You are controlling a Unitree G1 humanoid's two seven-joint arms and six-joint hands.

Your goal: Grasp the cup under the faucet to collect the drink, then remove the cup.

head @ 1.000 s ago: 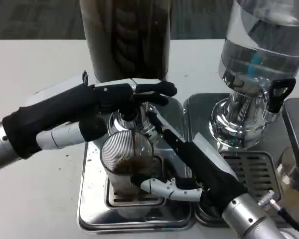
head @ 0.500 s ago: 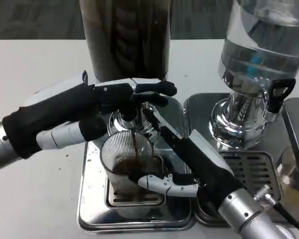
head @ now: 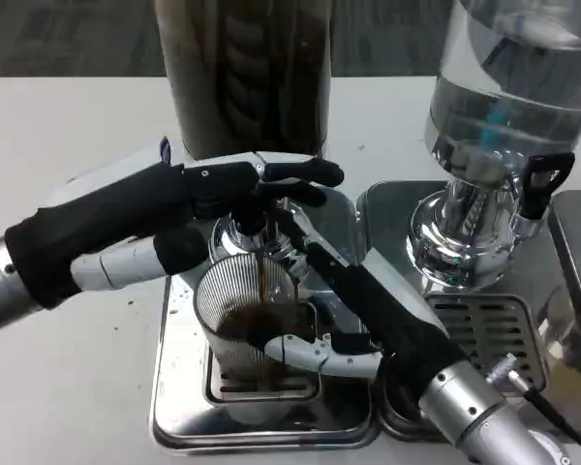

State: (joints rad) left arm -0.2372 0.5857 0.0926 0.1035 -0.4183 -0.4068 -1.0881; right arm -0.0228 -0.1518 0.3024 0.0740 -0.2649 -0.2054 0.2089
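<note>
Shifted leftward, right hand (head: 353, 315) open beside cup (head: 247, 315); left hand (head: 189, 208) presses faucet (head: 252, 228).

I see the cup (head: 247, 315) on the drip tray (head: 179, 387) under the faucet (head: 252, 232), my left hand (head: 213, 194) above it, right hand (head: 368, 320) beside its right.
</note>
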